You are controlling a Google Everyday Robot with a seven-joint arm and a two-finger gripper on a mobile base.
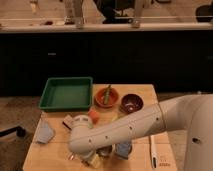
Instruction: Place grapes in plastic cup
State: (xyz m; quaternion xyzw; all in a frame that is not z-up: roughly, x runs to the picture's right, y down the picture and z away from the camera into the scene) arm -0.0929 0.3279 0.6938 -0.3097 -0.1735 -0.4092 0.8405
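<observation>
Where the white arm (pixel 131 131) crosses the lower middle of the frame, the gripper (pixel 90 156) is held low over the wooden counter (pixel 54 153), its jaws spread wide. The grapes and the plastic cup cannot be made out; a metal cup (pixel 123 149) is seen just right of the gripper.
</observation>
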